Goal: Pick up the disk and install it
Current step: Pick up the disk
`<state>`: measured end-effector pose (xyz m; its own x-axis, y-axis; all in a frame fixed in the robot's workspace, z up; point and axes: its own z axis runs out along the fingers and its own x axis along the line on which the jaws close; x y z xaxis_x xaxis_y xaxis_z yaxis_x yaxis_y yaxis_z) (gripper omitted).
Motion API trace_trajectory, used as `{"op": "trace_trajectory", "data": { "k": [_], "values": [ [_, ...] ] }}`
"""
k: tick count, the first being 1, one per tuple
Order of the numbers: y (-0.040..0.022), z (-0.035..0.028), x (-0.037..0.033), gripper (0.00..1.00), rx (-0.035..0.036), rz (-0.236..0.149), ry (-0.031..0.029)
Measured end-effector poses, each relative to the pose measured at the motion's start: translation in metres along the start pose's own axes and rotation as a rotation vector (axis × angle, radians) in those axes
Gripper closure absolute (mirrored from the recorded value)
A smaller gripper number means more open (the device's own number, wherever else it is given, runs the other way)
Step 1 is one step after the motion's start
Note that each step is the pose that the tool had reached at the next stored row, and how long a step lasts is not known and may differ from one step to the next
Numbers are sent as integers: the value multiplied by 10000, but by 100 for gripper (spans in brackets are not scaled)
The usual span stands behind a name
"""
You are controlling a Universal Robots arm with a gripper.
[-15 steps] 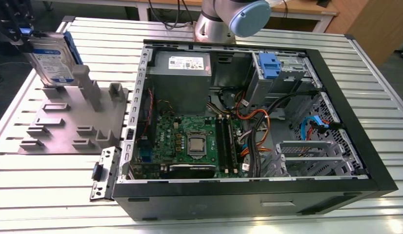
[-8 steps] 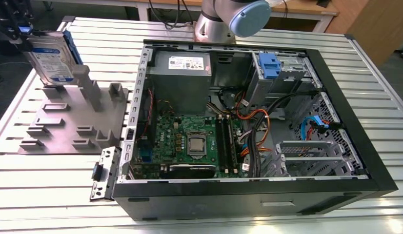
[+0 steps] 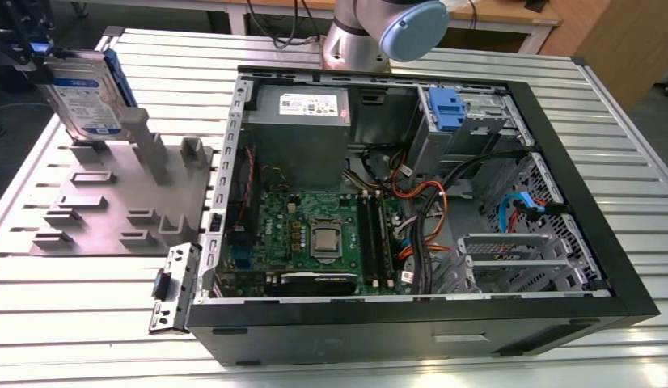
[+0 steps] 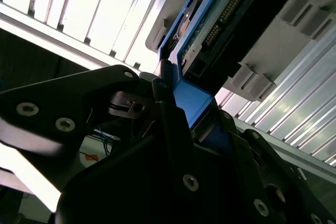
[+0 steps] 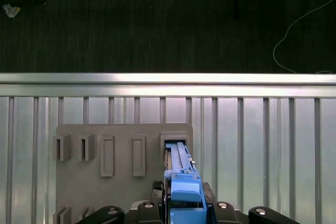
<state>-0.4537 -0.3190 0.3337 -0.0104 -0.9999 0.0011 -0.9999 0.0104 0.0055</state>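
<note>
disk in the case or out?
Out. The disk stands on edge at the grey fixture, beside the open case, clamped in the tool.

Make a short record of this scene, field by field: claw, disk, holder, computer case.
claw: shut on the disk's blue bracket
disk: upright, lower end at a slot of the holder; whether it is lifted free cannot be told
holder: grey, at the exterior view's left of the case
computer case: lying open, motherboard showing
</note>
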Motion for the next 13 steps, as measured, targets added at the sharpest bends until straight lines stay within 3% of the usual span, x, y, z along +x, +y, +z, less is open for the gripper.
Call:
{"op": "trace_trajectory", "data": {
  "k": [13],
  "values": [
    [0,-29,0,64,-1,0,0]
  ]
}}
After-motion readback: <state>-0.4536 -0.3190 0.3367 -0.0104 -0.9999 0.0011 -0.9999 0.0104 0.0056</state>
